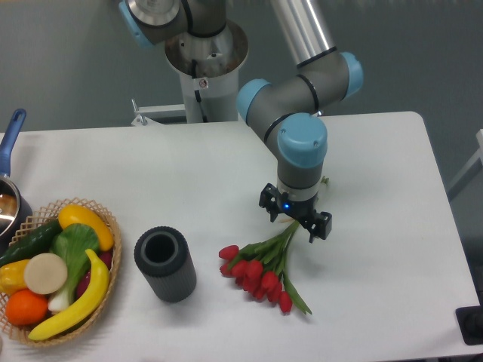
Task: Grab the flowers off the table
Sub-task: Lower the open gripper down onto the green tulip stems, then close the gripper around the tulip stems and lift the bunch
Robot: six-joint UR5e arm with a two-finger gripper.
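Tool [295, 216] over flowers [260, 270] stems (grip unclear), mid-table [377, 151].

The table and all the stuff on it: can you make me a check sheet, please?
Surface: white table, flat, rounded corners.
Job's things: flowers lying on the table, red buds toward the front.
Clutter: dark cup standing upright; basket of fruit and vegetables at left; pot with blue handle at left edge.
Grippers: gripper over the flower stems; open or shut, cannot tell.
Cables: nothing seen.
Surroundings: grey wall; robot base behind the table.
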